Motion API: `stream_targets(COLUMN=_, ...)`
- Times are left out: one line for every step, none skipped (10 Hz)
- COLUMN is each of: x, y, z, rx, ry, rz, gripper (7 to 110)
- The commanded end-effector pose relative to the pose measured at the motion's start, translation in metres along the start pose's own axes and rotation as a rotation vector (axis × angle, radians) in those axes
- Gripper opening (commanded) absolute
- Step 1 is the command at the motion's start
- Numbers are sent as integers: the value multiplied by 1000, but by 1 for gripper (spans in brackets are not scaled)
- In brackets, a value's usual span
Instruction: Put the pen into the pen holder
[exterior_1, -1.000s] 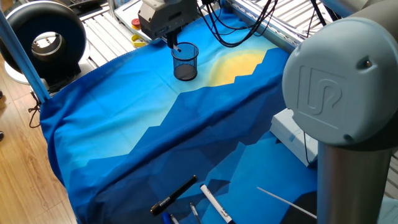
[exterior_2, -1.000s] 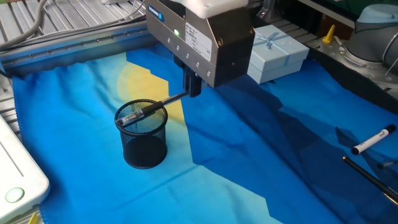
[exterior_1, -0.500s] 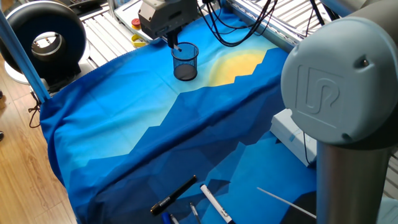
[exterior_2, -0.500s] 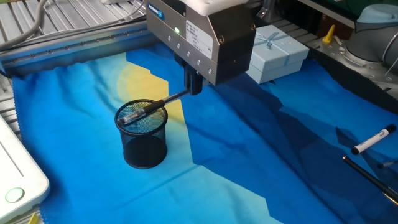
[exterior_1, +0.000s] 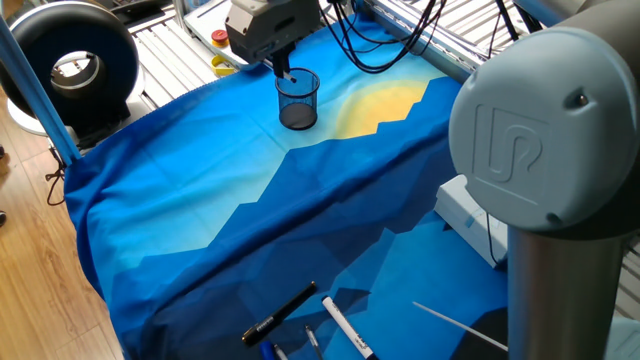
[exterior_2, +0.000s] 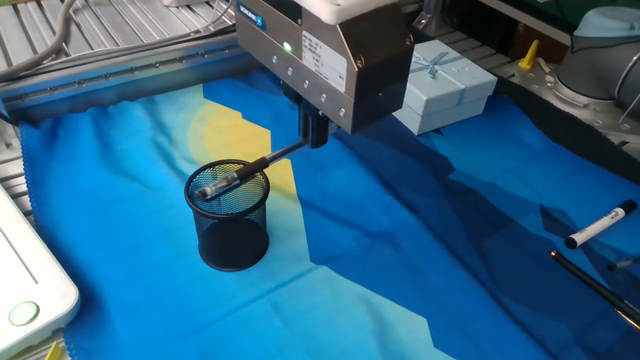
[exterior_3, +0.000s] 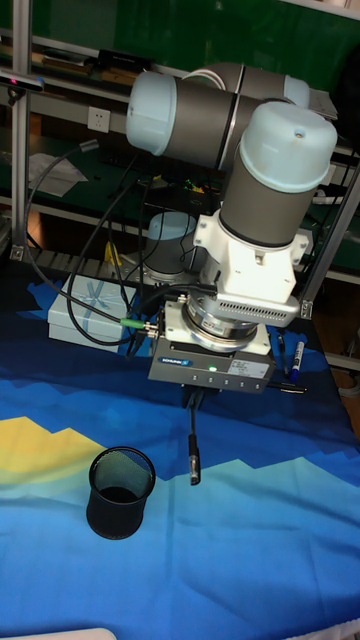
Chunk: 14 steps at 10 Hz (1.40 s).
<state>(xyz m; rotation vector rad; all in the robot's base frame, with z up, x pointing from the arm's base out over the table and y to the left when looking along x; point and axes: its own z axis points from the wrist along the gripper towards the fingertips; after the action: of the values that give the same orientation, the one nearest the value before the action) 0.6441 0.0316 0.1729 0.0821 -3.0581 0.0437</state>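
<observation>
The pen holder, a black mesh cup, stands upright on the blue and yellow cloth; it also shows as holder and holder. My gripper is shut on the top end of the pen. In the tall fixed view the pen hangs straight down from the gripper, its tip near rim height and just right of the cup. In the other fixed view its lower end overlaps the cup's mouth. Whether the tip is inside the rim I cannot tell.
A pale blue gift box sits behind the gripper. A white marker with a black cap lies at the right. A thick black marker and a white marker lie near the cloth's front edge. A black ring-shaped fan stands off the table.
The gripper has drifted very slightly, with the pen still in its fingers. The holder has not moved.
</observation>
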Motion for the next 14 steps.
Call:
stream_targets(x=0, y=4, z=-1, rx=-18, ry=0, rz=-20, gripper=7)
stream_targets(x=0, y=4, z=-1, rx=-18, ry=-2, rz=-26, gripper=7)
stream_targets(x=-2, y=3, z=-1, rx=-14, ry=-8, rz=-32, gripper=7)
stream_targets(x=-4, y=3, z=-1, rx=-15, ry=-17, rz=-37, gripper=7)
stream_targets(x=-5, y=2, z=-1, rx=-10, ry=-21, rz=-46, gripper=7)
stream_targets(x=-8, y=1, z=-1, rx=-6, ry=-33, rz=-47, gripper=7)
stream_targets(x=-13, y=1, z=-1, rx=-6, ry=-55, rz=-50, gripper=7)
stream_targets(x=-19, y=-1, z=-2, rx=2, ry=-79, rz=-50, gripper=7)
stream_targets(x=-24, y=-4, z=-2, rx=14, ry=-98, rz=-50, gripper=7)
stream_targets(x=-22, y=-1, z=-2, rx=2, ry=-88, rz=-40, gripper=7)
stream_targets(x=-21, y=0, z=-2, rx=-2, ry=-87, rz=-46, gripper=7)
stream_targets(x=-22, y=1, z=-2, rx=-7, ry=-88, rz=-43, gripper=7)
stream_targets(x=-23, y=4, z=-2, rx=-16, ry=-92, rz=-39, gripper=7)
stream_targets(x=-23, y=4, z=-2, rx=-17, ry=-92, rz=-37, gripper=7)
